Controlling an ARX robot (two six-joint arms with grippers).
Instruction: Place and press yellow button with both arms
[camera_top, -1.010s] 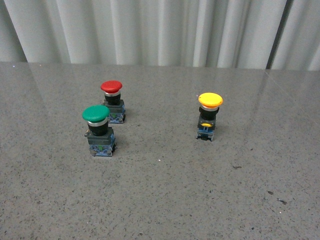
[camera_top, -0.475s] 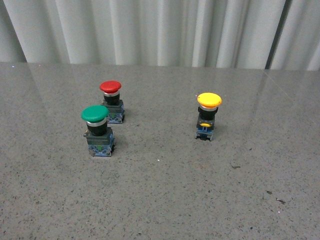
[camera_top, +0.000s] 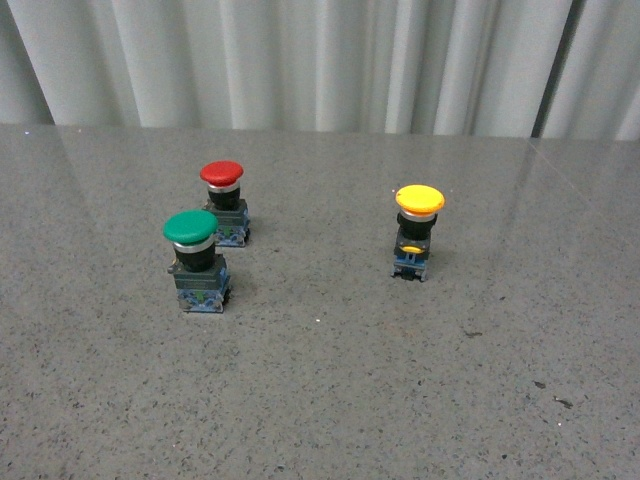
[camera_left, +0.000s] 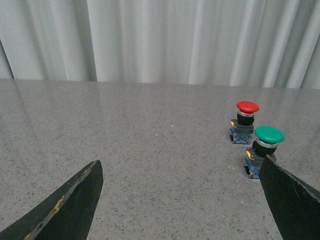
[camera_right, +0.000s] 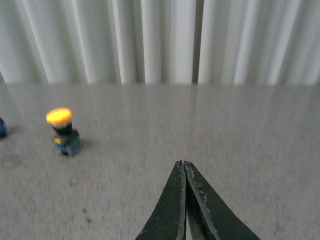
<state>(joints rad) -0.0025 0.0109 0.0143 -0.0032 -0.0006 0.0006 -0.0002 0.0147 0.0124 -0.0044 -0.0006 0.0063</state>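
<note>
In your front view the yellow button (camera_top: 419, 231) stands upright on the grey table (camera_top: 330, 390), right of centre and well apart from the other two; neither arm shows here. The red button (camera_top: 223, 203) sits left of centre, and the green button (camera_top: 194, 260) stands just in front of it and slightly further left, both upright, with pale curtains (camera_top: 300, 60) behind the table's far edge. In your left wrist view the left gripper (camera_left: 180, 200) is spread wide, one black finger (camera_left: 65, 207) at each lower corner and nothing between them; you see the red button (camera_left: 246, 122) and green button (camera_left: 264, 150) close together beyond it, the green one partly behind the other finger. In your right wrist view, which is somewhat blurred, the right gripper (camera_right: 185, 165) has its fingertips pressed together on nothing, and the yellow button (camera_right: 62, 131) stands on the table well off to one side of it, untouched.
</note>
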